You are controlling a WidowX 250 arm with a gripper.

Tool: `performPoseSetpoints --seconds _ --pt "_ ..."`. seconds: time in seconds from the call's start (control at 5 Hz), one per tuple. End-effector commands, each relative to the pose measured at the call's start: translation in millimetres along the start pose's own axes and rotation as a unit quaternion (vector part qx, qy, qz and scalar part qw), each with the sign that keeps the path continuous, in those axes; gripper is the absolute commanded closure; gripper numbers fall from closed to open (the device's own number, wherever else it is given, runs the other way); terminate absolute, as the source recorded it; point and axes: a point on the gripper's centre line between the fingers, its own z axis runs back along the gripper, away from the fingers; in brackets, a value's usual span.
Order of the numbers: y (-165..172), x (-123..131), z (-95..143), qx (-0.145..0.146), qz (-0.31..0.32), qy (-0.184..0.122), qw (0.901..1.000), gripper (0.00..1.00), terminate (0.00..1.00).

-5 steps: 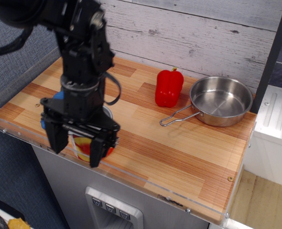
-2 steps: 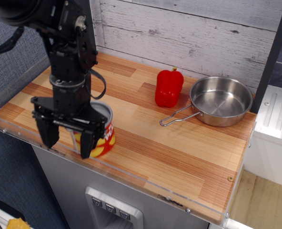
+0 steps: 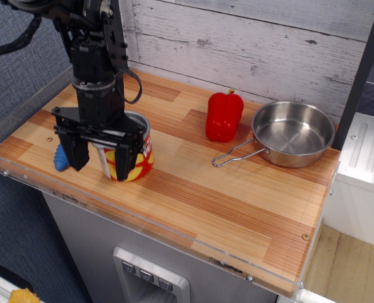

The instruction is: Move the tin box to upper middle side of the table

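Note:
The tin box [image 3: 138, 153], a short round can with a red and yellow label, stands upright on the front left part of the striped wooden table [image 3: 237, 196]. My gripper [image 3: 102, 158] points down right in front of it with its jaws spread wide. The right finger [image 3: 125, 163] overlaps the can's front. The left finger [image 3: 79, 151] stands clear of the can to its left. The can's left side is hidden behind the gripper. I cannot tell whether a finger touches the can.
A small blue object [image 3: 60, 158] lies by the left finger near the front edge. A red bell pepper [image 3: 224, 116] stands at the back middle. A steel pan [image 3: 293, 132] with a wire handle sits at the back right. A clear acrylic rim [image 3: 174, 233] runs along the front.
The arm has moved back from the front edge and a little to the right. The tin box now stands farther from the front edge than before. The jaws stayed spread.

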Motion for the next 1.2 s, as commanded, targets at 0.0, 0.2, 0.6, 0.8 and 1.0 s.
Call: performPoseSetpoints --seconds 0.0,0.2,0.6,0.8,1.0 --pt "-0.7 46.0 5.0 -0.009 -0.015 -0.035 0.9992 0.0 0.0" --pt "-4.9 67.7 7.4 -0.02 -0.035 -0.04 0.9984 0.0 0.0" --pt "-12.6 95.2 8.4 -0.025 -0.057 -0.038 0.9973 0.0 0.0" --pt "-18.2 97.4 12.8 -0.007 -0.055 -0.038 0.9977 0.0 0.0" --pt "-22.0 82.6 21.2 0.02 -0.05 -0.043 0.9976 0.0 0.0"
